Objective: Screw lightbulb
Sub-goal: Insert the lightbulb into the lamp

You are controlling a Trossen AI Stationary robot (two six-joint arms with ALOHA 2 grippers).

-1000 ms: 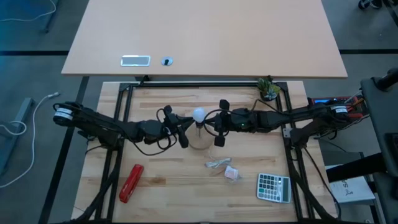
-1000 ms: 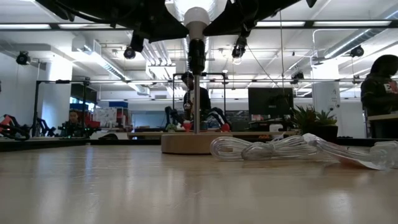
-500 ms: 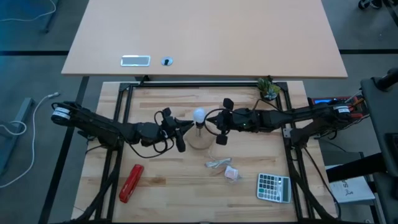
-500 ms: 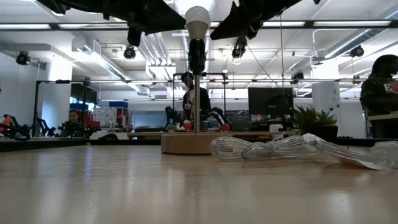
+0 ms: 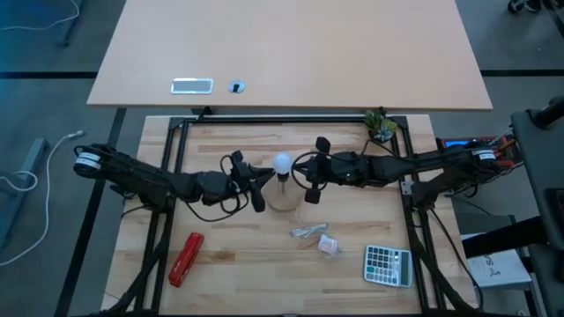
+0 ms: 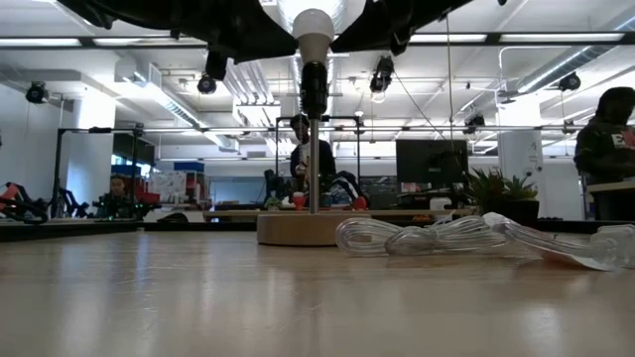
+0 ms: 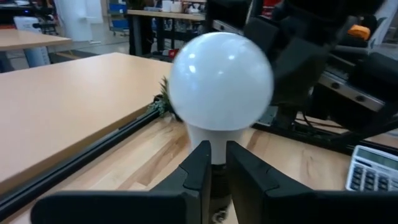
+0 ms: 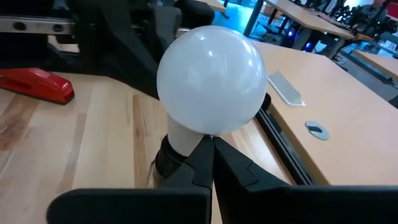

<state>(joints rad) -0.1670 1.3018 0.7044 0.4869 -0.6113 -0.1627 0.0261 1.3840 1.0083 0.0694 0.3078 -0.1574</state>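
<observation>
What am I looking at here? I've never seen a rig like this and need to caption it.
It is a robot with two dark arms working at a wooden table. One picture looks straight down, one looks level across the tabletop, and two come from cameras on the arms' wrists.

In the middle, a white bulb sits atop a thin post on a round wooden disc. The left gripper and the right gripper, which is shut, point at the bulb's neck from opposite sides. Neither seems to hold it.

Also on the table are a red stapler, a calculator, a coiled clear cord, a small packet and a little plant.
</observation>
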